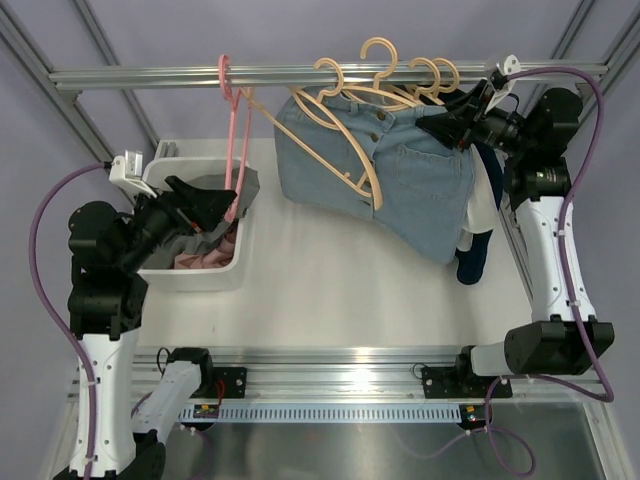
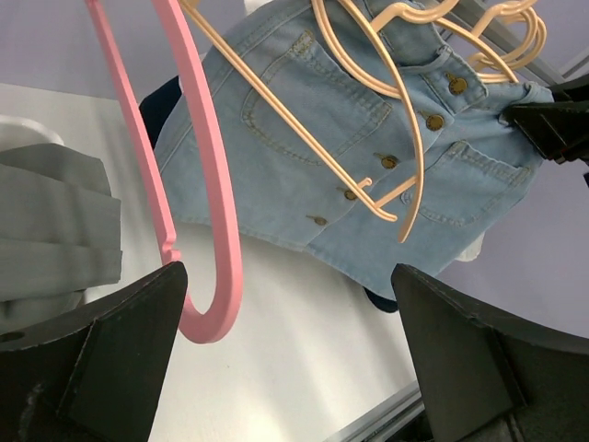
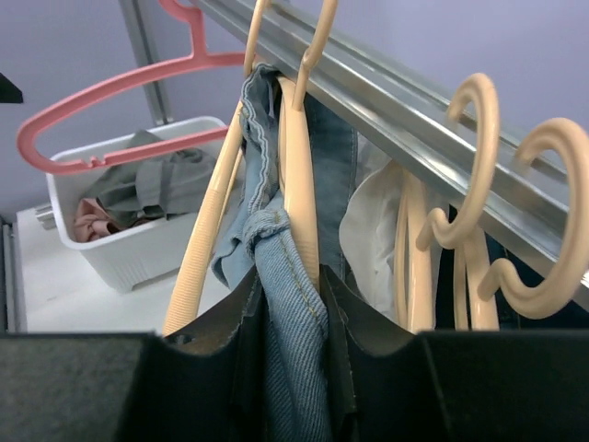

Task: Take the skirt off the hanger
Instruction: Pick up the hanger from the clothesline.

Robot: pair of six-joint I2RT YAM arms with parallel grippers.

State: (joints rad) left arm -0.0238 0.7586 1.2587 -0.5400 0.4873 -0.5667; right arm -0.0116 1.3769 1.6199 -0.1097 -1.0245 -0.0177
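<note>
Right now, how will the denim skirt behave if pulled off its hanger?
Probably floppy: the denim skirt bunches in the right gripper. Likely fairly heavy, being thick seamed denim. It may drag the beige hanger along.

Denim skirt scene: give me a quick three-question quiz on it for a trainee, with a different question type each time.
1. True or false: the right tool is shut on the denim skirt.
2. What colour is the bare hanger nearest the left tool? A pink, B green, C black.
3. Short answer: what holds the grey garment?

Key: 1 true; 2 A; 3 the white bin.
</note>
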